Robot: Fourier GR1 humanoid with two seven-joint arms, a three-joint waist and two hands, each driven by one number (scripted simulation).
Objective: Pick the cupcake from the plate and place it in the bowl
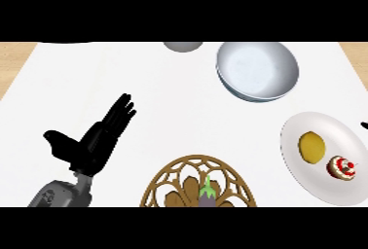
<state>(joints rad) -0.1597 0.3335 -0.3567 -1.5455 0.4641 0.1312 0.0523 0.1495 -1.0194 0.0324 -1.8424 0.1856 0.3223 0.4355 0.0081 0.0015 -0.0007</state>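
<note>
A small cupcake [343, 168] with white frosting and red bits sits on the white plate [316, 127] at the right, beside a round yellow item [313, 146]. The pale blue bowl [257, 70] stands at the back right, beyond the plate. My left hand [90, 141] rests open at the left, fingers straight and pointing up, far from the plate. Of my right hand only a dark tip [364, 125] shows at the right edge, just past the plate's rim.
A brown openwork trivet-like basket [161, 182] holds an eggplant [208, 194] at the lower middle. A grey round object [182, 46] peeks in at the back edge. The white counter is bordered by wood at both sides.
</note>
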